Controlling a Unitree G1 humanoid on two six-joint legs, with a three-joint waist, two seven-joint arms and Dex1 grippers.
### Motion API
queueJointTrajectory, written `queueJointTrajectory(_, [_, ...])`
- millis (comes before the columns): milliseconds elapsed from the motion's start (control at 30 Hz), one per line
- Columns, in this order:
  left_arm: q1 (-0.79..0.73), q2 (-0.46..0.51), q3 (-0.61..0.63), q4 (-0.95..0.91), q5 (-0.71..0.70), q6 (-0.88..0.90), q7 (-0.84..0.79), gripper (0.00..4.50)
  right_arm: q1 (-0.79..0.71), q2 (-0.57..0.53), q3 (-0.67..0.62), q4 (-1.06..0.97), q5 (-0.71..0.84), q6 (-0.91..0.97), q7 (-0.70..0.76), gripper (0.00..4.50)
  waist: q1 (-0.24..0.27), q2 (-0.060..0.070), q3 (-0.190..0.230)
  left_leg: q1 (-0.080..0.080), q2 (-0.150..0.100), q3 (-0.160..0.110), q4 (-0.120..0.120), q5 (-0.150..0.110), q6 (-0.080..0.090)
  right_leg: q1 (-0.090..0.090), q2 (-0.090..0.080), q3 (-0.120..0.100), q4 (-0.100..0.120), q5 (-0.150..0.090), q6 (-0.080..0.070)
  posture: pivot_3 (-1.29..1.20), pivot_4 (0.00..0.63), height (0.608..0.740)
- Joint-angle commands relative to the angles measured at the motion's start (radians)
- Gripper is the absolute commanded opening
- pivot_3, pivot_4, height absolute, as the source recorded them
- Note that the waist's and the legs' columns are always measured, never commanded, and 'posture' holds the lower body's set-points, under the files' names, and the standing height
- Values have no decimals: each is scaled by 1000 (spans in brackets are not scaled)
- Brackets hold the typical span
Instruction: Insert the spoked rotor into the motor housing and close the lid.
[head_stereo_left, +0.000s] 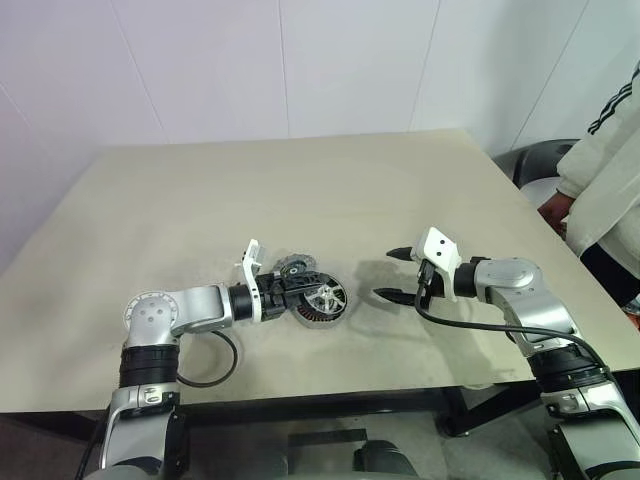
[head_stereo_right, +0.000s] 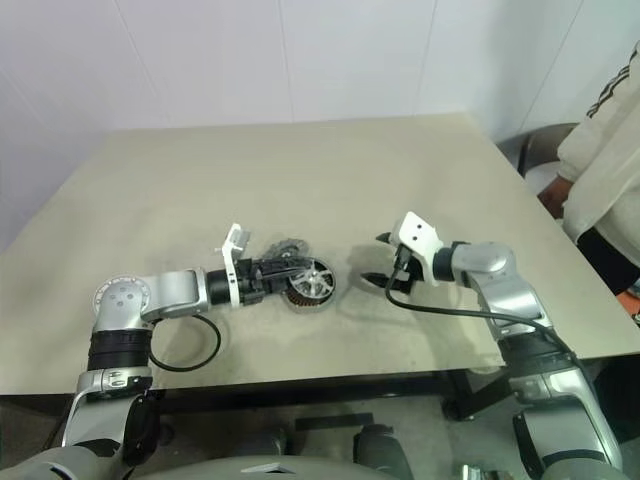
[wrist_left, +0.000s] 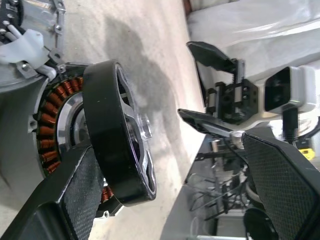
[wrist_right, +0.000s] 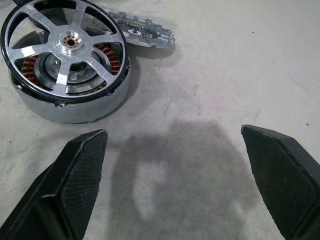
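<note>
Silver spoked rotor (wrist_right: 64, 47) (tilted) atop motor housing (wrist_right: 75, 107).

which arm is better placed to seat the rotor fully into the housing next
Left, probably. The left gripper, open, is right at the rotor, which sits tilted on the housing. The right gripper, also open, hangs apart over bare table. The lid lies behind the housing.

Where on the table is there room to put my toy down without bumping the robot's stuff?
The far half of the table, toward the wall, is bare. The strip between the motor housing and the right gripper is bare but narrow. It is crowded around the housing: the spoked rotor rests on it, the lid lies beside it, and the left gripper is there.
</note>
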Motion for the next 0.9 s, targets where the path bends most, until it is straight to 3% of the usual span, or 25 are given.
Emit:
queueJointTrajectory(33, [-40,31,12,-46,-47,30,26,4441,-13,-5,-12,-34,0,-9,-1,4500,-1,0,0,0,0,0,0,0,0,0,0,0,0,0,0,0,0,740])
queueJointTrajectory(500, [-56,139,-58,-193,38,67,-18,4441,-24,1,-3,-22,-5,-6,5,4500,-2,0,0,0,0,0,1,0,0,0,0,0,2,0,0,0,0,740])
queueJointTrajectory(900, [-51,273,-26,-216,58,83,-72,4441,-25,2,-4,-26,-7,4,10,4500,-19,0,0,0,0,1,1,0,-1,-1,0,1,3,0,0,0,0,740])
